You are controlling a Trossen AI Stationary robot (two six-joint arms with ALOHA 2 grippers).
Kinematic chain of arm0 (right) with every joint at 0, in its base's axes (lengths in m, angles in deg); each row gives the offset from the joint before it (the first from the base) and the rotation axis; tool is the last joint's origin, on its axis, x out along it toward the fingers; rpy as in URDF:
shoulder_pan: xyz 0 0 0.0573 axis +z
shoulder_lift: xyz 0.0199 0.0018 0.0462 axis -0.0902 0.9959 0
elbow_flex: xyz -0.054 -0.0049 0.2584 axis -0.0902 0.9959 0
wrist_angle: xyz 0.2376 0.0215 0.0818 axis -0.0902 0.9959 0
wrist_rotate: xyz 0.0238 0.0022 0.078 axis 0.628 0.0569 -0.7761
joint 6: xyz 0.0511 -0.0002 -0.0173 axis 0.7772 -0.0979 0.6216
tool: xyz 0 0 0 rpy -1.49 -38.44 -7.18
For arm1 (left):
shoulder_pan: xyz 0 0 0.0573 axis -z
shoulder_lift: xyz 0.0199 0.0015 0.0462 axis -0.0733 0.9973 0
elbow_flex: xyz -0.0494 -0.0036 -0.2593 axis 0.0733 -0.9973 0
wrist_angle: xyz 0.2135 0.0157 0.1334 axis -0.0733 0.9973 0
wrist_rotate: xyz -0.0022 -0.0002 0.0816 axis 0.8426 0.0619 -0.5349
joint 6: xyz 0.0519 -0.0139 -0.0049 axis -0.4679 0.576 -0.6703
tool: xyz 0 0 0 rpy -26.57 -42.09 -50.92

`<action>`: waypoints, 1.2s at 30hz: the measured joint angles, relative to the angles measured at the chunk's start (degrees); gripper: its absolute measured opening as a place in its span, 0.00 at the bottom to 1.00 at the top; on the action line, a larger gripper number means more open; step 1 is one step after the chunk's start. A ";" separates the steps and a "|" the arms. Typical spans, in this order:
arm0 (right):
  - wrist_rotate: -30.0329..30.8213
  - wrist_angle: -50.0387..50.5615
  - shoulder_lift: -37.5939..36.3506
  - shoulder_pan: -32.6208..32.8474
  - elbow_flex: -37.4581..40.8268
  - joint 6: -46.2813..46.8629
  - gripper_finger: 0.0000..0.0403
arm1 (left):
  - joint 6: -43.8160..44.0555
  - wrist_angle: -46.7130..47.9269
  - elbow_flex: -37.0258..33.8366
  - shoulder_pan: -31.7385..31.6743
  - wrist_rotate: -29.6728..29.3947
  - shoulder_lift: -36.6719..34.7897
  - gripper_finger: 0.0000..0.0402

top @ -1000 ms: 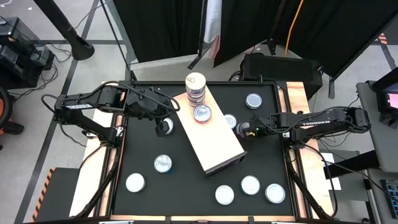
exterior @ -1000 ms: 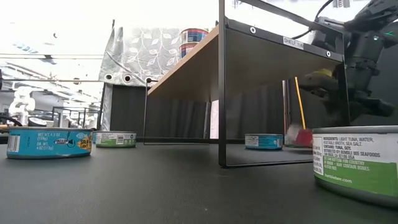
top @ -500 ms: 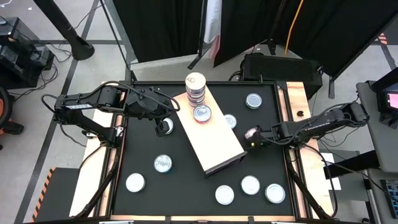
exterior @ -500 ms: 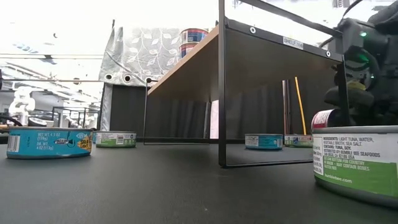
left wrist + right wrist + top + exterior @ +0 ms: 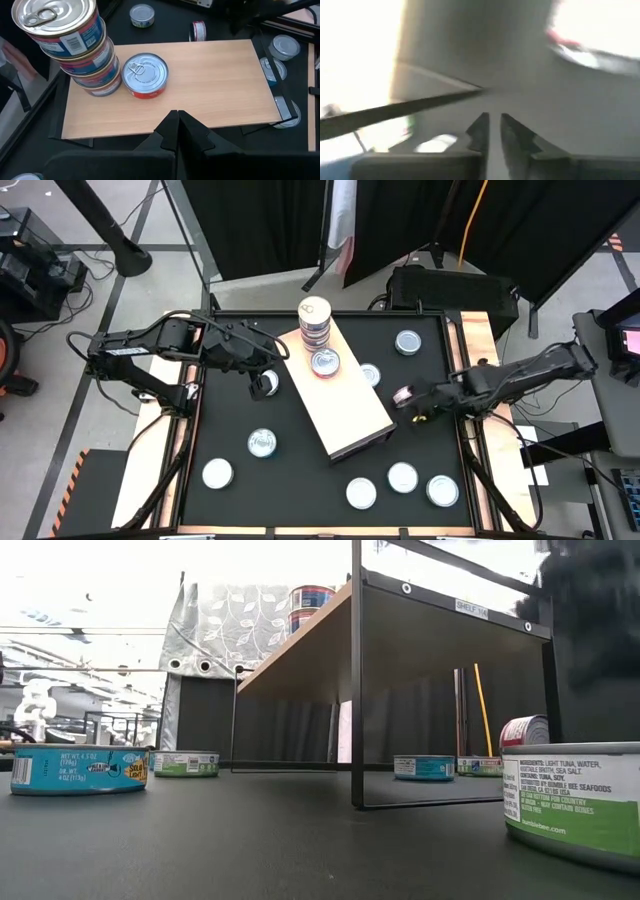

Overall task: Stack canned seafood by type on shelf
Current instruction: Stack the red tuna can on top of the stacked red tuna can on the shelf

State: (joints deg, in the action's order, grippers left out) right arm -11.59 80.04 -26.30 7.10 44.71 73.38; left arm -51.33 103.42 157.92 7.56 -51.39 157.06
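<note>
A black tabletop [image 5: 300, 480] fills the middle of the room, ringed by dark curtains and cables on a grey floor. On it, set at a slant, stands the shelf [image 5: 350, 405], a pale wood board on a thin black frame. The shelf carries a stack of tins [image 5: 314, 323] at its far end, red and blue labels alternating in the left wrist view [image 5: 75, 47], with a ring-pull lid on top. Just beside the stack, touching or nearly so, sits a single red-sided tin [image 5: 324, 363], flat on the board.

The rest of the canned seafood lies scattered on the table: one far right [image 5: 407, 341], one tucked against the shelf's right edge [image 5: 371, 374], one on the left [image 5: 262, 443], one at the near left [image 5: 217, 473], and three along the near side [image 5: 402, 477].

The left gripper [image 5: 262, 385] waits by the shelf's left edge, its fingers pressed together on nothing. The right gripper [image 5: 418, 405] is just off the shelf's right edge, next to a red-labelled tin [image 5: 404, 395] standing on its rim; its fingers sit close together with a narrow slit between them, and whether they grip anything I cannot tell.
</note>
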 joint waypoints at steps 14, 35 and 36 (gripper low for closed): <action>3.65 15.71 9.13 -6.86 -17.87 -59.25 0.79 | 0.07 -0.49 0.00 -0.02 -2.92 0.00 0.03; -1.95 13.84 26.53 -25.74 -16.47 -91.20 0.75 | 1.31 -0.45 0.00 0.04 -6.11 0.00 0.03; -2.78 14.00 27.43 -26.54 -16.47 -91.76 0.75 | 1.29 -0.45 0.00 0.04 -6.09 0.00 0.03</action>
State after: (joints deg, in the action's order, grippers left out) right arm -14.38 94.05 1.13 -19.44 28.24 -18.38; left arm -50.04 102.97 157.92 7.60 -57.49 157.06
